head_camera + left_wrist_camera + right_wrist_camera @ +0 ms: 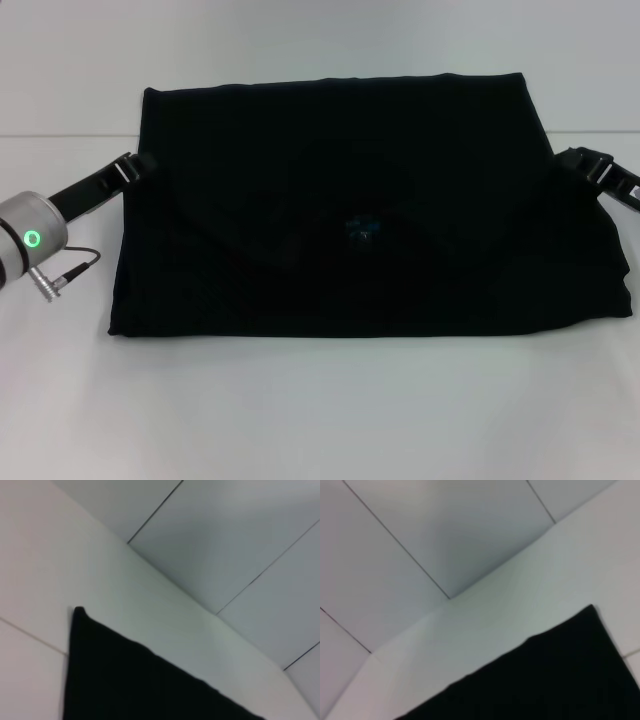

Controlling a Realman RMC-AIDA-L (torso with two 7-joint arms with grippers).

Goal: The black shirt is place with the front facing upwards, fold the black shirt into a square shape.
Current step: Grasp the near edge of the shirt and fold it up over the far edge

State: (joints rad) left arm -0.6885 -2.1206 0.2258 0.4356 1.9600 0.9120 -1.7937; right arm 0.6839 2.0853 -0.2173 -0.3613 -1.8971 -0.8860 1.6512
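The large black cloth shirt (340, 210) lies as a wide folded rectangle on the white table (300, 420), the left gripper (138, 166) and right gripper (578, 160) at its side edges, grip unclear; likely a mid-fold step, next needing another fold toward square.

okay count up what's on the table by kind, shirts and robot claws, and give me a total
Black shirt: 1
Robot claws: 2, the left claw at the shirt's left edge, the right claw at its right edge
Total: 3
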